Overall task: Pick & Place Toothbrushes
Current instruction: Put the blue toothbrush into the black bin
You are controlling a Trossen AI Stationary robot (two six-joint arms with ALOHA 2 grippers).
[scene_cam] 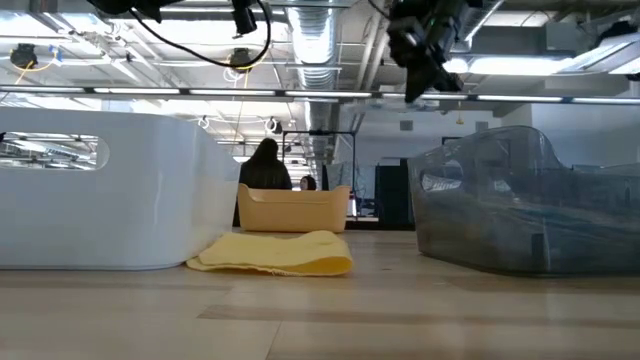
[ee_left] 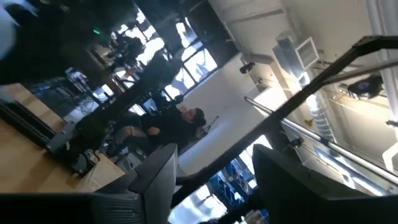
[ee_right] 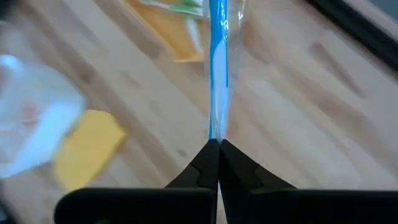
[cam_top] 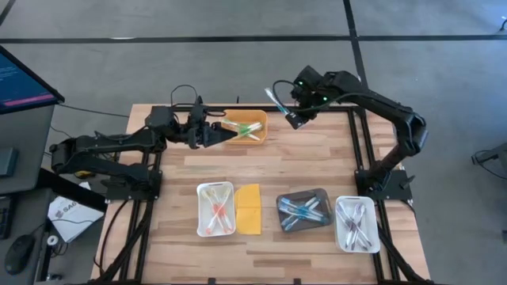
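Note:
A blue toothbrush (ee_right: 217, 62) in a clear wrapper hangs in the air over the table's far part, with my right gripper (ee_right: 218, 144) shut on it. In the high view this gripper (cam_top: 290, 119) is just right of the yellow-orange tray (cam_top: 255, 134) and the brush (cam_top: 274, 98) sticks out toward the far edge. That tray holds several green and pale toothbrushes (cam_top: 242, 127). My left gripper (cam_top: 215, 133) shows at the tray's left end in the high view. Its fingers (ee_left: 155, 180) show apart in the left wrist view, which looks up into the room. My right gripper pinches one end of the wrapped blue toothbrush (ee_right: 216, 127) between its two fingertips. The fingers slant downward and the brush runs straight on from them, along their line. The brush is lifted clear of the table and of every tray. My left gripper is high in the air, well higher than the yellow-orange tray's left wall (cam_top: 226, 133); it does not touch the wall.
Along the near edge stand a white tray (cam_top: 201, 214) with pink and orange brushes, a folded yellow cloth (cam_top: 249, 208), a dark clear tray (cam_top: 320, 198) with blue brushes and a white tray (cam_top: 342, 229) with pale ones. Bare wood lies between the rows. People show beyond the table.

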